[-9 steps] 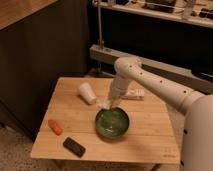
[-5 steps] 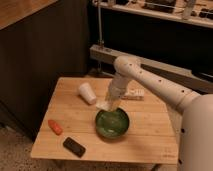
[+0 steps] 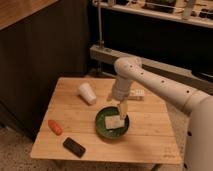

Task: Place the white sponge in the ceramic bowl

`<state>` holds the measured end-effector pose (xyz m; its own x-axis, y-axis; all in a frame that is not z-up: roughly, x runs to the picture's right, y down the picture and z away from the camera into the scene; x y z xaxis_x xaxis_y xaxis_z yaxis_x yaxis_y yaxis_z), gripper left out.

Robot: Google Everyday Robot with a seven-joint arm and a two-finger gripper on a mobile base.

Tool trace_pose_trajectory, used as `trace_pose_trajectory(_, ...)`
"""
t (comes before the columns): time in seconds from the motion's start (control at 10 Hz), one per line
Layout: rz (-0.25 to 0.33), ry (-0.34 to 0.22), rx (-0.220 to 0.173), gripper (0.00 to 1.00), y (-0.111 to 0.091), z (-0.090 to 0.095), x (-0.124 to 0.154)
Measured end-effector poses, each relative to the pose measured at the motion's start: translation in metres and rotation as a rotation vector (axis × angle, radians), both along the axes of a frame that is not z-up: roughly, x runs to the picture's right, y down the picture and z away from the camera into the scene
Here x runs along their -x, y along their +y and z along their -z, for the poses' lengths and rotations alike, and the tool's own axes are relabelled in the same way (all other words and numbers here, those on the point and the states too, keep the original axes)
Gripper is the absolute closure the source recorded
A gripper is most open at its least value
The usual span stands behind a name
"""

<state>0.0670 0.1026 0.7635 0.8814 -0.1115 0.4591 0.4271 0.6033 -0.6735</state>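
Camera view shows the white sponge [image 3: 113, 122] lying inside the green ceramic bowl [image 3: 102, 129], a bit toward the bowl's back side. Its long side seems to run left to right, though it is hard to be sure. The gripper [image 3: 122, 111] hangs right over the bowl's back rim, pointing down, just above the sponge (whether its jaws are open or closed cannot be told here). The bowl sits near the middle of the wooden table [image 3: 145, 140]. A white cup [image 3: 87, 93] lies tipped over to the back left. An orange carrot [image 3: 55, 127] and a black phone [image 3: 74, 147] lie near the front left edge. The right side of the table has bare wood.
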Motion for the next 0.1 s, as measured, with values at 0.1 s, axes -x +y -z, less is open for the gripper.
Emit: trace_pose_trajectory(0.1, 0.003, 0.013, 0.009, 0.2, 0.0022, 0.0047, -0.0068)
